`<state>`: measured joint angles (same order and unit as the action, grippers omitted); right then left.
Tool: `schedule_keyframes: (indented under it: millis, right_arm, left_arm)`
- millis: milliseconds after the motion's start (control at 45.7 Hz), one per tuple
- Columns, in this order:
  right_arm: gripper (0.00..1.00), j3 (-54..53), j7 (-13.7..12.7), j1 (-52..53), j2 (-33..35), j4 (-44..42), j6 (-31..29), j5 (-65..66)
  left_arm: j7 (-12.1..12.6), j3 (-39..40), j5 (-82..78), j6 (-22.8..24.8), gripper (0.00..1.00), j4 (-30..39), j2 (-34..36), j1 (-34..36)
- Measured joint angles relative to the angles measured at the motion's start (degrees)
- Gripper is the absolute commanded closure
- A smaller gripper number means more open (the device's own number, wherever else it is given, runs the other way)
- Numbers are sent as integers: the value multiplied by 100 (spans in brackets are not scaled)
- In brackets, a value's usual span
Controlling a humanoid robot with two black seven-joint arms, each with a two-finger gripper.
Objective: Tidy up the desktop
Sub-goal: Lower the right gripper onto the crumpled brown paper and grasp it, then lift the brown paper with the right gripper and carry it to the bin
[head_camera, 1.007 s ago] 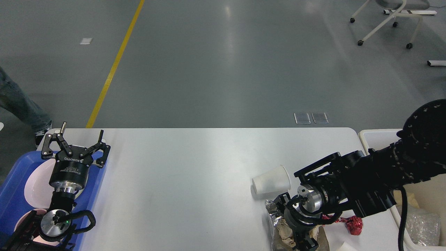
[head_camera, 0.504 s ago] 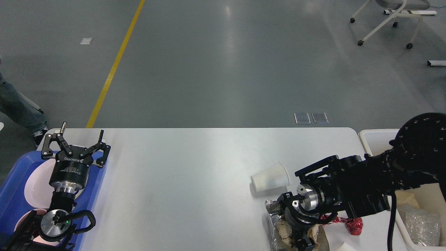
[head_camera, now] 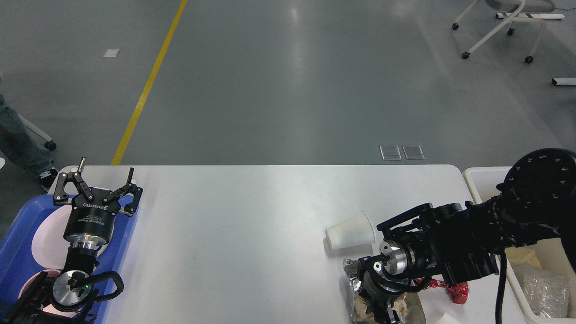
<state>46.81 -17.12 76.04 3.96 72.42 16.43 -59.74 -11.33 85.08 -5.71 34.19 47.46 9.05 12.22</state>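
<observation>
The white desktop (head_camera: 247, 225) carries litter at its front right: a white paper cup (head_camera: 350, 231) lying on its side, crumpled silver foil (head_camera: 350, 275), crumpled brown paper (head_camera: 411, 310), a red foil wrapper (head_camera: 456, 291) and a white scrap (head_camera: 445, 318). My right gripper (head_camera: 383, 311) points down onto the foil and brown paper at the bottom edge. It is dark and partly cut off, so its fingers cannot be told apart. My left gripper (head_camera: 96, 189) is open and empty, held over the far corner of the blue tray (head_camera: 18, 234).
The blue tray at the left holds white dishes (head_camera: 47, 236). A cream bin (head_camera: 483, 180) stands past the desktop's right edge, with a clear plastic bag (head_camera: 542, 292) and paper inside. A person's leg (head_camera: 18, 148) shows at the far left, and a chair (head_camera: 499, 27) at the back right.
My right arm has shifted slightly left and lower over the foil and brown paper. The person at the far left has hardly moved. The left arm has not moved.
</observation>
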Motion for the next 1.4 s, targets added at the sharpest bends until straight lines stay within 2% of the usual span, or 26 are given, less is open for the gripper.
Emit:
schedule_keyframes:
  millis: [547,766,876,964,1117,1402]
  right_arm:
    - [100,61,-42,110,97,76,11,-134]
    - [100,329,-38,690,416,683,-161,-176]
    - [100,857,-27,1336,502,1066,-870,-100]
    - [100,1296,-11,1827,548,1257,-1670,136]
    - [100,1726,-4,2818,829,1663,-2978,1099]
    - [100,1966,25,4593,1224,2355,-4413,3659]
  left_arm:
    - [-3,0,0,0,4,0,0,0]
    - [-2,0,0,0,4,0,0,8]
    - [-2,0,1,0,4,0,0,8]
    - [-2,0,0,0,3,0,0,8]
    - [0,0,0,0,3,0,0,8]
    - [1,0,0,0,3,0,0,8]
